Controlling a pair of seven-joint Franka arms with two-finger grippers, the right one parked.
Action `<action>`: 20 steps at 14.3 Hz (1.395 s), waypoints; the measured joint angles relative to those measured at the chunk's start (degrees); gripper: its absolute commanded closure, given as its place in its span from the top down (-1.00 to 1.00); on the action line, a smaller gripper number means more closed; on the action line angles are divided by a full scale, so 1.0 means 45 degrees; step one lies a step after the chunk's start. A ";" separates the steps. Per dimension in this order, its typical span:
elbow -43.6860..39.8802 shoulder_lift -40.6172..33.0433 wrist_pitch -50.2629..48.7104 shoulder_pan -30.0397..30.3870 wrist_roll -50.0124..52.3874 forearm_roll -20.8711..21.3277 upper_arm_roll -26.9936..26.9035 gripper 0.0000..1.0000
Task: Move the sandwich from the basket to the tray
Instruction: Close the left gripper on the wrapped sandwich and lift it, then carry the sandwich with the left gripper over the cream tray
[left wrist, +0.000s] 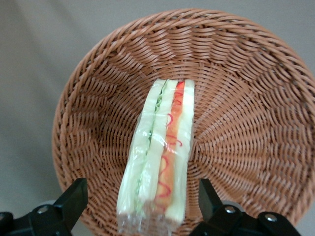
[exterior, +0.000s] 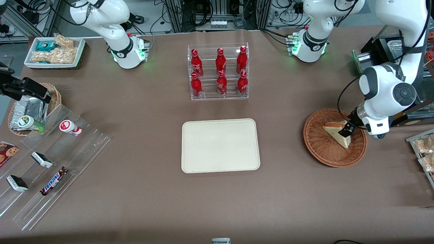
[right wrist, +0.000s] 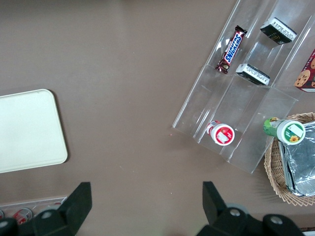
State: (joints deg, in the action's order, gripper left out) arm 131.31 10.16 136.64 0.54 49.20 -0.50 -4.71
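Observation:
The sandwich (exterior: 335, 135), a pale bread wedge with red-orange and green filling in clear wrap, lies in the reddish-brown woven basket (exterior: 322, 152) toward the working arm's end of the table. My left gripper (exterior: 346, 130) is down in the basket over the sandwich's wider end. In the left wrist view the gripper (left wrist: 141, 191) is open, and its black fingers (left wrist: 74, 199) stand on either side of the sandwich (left wrist: 162, 147) without touching it, with the basket (left wrist: 98, 123) below. The cream-beige tray (exterior: 220, 145) lies bare mid-table and also shows in the right wrist view (right wrist: 27, 130).
A clear rack of red bottles (exterior: 218, 73) stands farther from the front camera than the tray. Toward the parked arm's end are a white snack tray (exterior: 54, 52), a tan basket with a foil packet (exterior: 30, 105) and a clear stepped stand of snacks (exterior: 51, 162). Wrapped snacks (exterior: 423, 152) lie beside the basket.

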 measured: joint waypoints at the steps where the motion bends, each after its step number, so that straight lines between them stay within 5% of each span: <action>1: 0.0000 0.0241 0.0214 0.0000 0.0160 -0.0001 0.0000 -0.43; 2: -0.0002 0.0437 0.0326 0.0000 0.0268 -0.0005 0.0000 -0.79; 3: -0.0008 0.0535 0.0351 -0.0001 0.0366 -0.0014 0.0001 -0.87; 6: -0.0466 0.0533 -0.0194 -0.0058 0.0521 -0.0016 0.0019 -0.89; 10: -0.3227 0.0804 -0.3728 -0.0684 -0.0214 -0.0014 0.0120 -0.89; 20: -0.6388 0.3197 -0.3881 -0.6247 -0.0411 -0.0020 0.0337 -0.88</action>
State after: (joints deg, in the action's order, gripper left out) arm 102.56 24.55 119.18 -27.57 47.35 -0.59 -3.19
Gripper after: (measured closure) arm 0.837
